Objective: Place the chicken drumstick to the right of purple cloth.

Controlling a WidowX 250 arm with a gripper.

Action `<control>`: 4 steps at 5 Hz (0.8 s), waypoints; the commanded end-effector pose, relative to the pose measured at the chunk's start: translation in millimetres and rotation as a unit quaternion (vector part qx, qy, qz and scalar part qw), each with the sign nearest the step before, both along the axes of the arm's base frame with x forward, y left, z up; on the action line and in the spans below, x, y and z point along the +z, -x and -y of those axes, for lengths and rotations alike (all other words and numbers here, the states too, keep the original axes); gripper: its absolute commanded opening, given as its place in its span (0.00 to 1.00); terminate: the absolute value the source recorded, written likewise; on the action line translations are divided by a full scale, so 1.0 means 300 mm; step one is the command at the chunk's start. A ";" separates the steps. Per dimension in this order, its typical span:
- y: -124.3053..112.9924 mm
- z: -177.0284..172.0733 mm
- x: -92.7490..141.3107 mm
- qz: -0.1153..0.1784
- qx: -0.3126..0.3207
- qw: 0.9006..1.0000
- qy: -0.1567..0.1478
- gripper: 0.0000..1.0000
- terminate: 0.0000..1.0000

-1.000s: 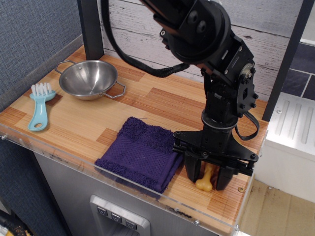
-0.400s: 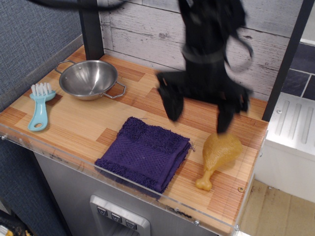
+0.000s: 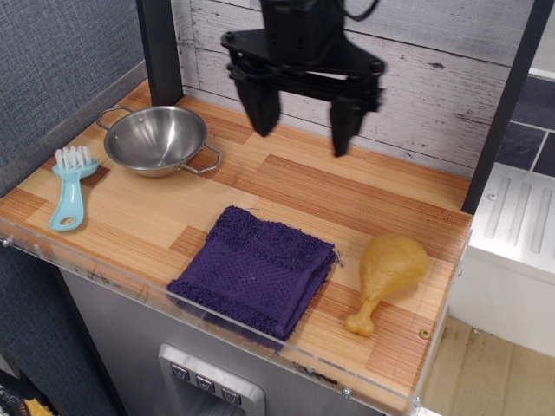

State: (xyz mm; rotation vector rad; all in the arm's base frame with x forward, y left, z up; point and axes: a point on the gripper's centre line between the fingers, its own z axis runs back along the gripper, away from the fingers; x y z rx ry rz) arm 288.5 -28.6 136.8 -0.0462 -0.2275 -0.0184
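From left to right on the surface we find a light blue brush, a steel bowl, the purple cloth and the chicken drumstick. The hand hangs above the back of the surface, well clear of every object, with its two fingers spread wide and nothing between them.

The chicken drumstick lies flat just to the right of the purple cloth, a narrow strip of bare wood between them. Its bulbous end points toward the back and its bone tip toward the front edge. We judge the placement complete as it stands.

Risks from here, in our estimate:
- The bone tip rests near the front edge and the clear lip along it. A bump to the surface, or a low pass of the hand over that corner, could roll the rounded body toward the front or right edge
- A downward move of the hand at its present position meets only bare wood, yet a sweep to the left at low height could strike the steel bowl by its handle
- The purple cloth lies just behind the front lip; a snag on its fuzzy edge would drag it and alter the spacing

Containers: the steel bowl is the only one. It stands upright and its interior shows no contents
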 end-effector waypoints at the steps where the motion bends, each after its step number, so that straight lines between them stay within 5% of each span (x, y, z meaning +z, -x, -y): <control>1: -0.054 -0.137 0.007 -0.009 0.000 1.000 -0.023 1.00 0.00; 3: -0.005 -0.180 0.003 0.023 0.035 0.999 -0.009 1.00 0.00; 4: -0.005 -0.180 0.003 0.023 0.035 0.999 -0.009 1.00 1.00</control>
